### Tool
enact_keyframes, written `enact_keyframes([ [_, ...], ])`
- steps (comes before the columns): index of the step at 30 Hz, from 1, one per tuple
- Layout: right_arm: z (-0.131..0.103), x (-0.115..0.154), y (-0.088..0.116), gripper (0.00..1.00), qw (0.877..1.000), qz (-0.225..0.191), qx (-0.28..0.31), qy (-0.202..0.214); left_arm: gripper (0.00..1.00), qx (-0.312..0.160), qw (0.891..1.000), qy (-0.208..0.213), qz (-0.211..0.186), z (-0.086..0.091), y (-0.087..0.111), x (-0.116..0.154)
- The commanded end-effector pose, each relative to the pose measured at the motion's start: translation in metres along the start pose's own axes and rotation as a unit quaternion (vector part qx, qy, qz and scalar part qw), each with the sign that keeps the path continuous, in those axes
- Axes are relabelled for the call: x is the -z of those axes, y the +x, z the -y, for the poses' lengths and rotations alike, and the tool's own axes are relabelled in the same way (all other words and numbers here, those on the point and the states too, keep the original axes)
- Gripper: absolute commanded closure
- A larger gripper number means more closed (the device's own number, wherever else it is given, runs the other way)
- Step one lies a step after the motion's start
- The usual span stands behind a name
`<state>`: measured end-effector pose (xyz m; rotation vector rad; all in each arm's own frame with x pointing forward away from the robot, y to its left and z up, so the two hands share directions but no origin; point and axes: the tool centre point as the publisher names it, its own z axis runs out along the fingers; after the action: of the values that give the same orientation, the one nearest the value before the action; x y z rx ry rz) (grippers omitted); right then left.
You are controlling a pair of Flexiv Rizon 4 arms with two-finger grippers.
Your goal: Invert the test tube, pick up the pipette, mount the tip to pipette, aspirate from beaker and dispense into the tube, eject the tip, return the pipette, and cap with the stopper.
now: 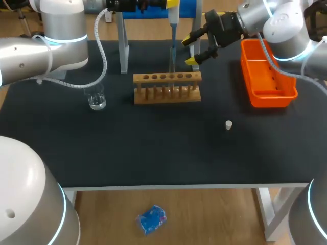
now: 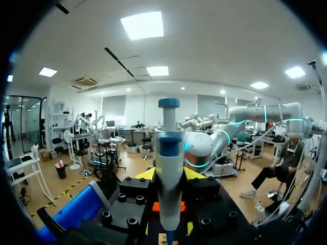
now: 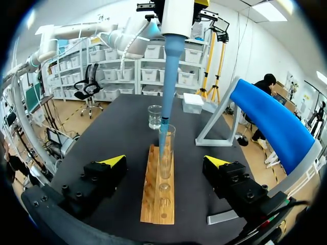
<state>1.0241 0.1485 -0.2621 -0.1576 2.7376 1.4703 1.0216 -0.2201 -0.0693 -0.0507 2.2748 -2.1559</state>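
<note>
The left arm [image 1: 30, 53] comes in from the left and stretches along the table's far edge. The left gripper [image 1: 171, 4] points sideways, clamped from both sides on an upright pipette [image 2: 169, 168]. The right arm [image 1: 286, 25] enters from the far right corner. The right gripper [image 1: 191, 49] angles leftward, its yellow-tipped fingers [image 3: 113, 161] spread wide apart.

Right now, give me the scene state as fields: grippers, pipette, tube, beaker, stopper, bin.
left gripper: shut on the pipette, held upright over the rack
pipette tip: blue, mounted, lower end inside the test tube
test tube: upright in the wooden rack, uncapped
right gripper: open, holding nothing, facing the rack's end
beaker: on the table, on my left of the rack, apart from it
stopper: loose on the table, apart from the rack
orange bin: on my right of the rack
</note>
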Motion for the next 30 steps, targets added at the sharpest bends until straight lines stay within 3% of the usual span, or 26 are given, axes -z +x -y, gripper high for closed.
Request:
enact_keyframes([
  [1,0.000,0.000,-0.001,0.00,1.000,-0.001,0.000,0.000,1.00,0.001,1.000,-0.003,0.000,0.002,0.001,0.000],
  [16,0.000,0.000,-0.001,0.00,1.000,-0.001,0.000,0.000,1.00,-0.005,1.000,-0.010,0.003,0.024,0.005,0.002],
  [30,0.000,0.000,-0.001,0.00,1.000,-0.001,0.000,0.000,1.00,-0.020,1.000,-0.022,0.004,0.057,0.008,-0.001],
])
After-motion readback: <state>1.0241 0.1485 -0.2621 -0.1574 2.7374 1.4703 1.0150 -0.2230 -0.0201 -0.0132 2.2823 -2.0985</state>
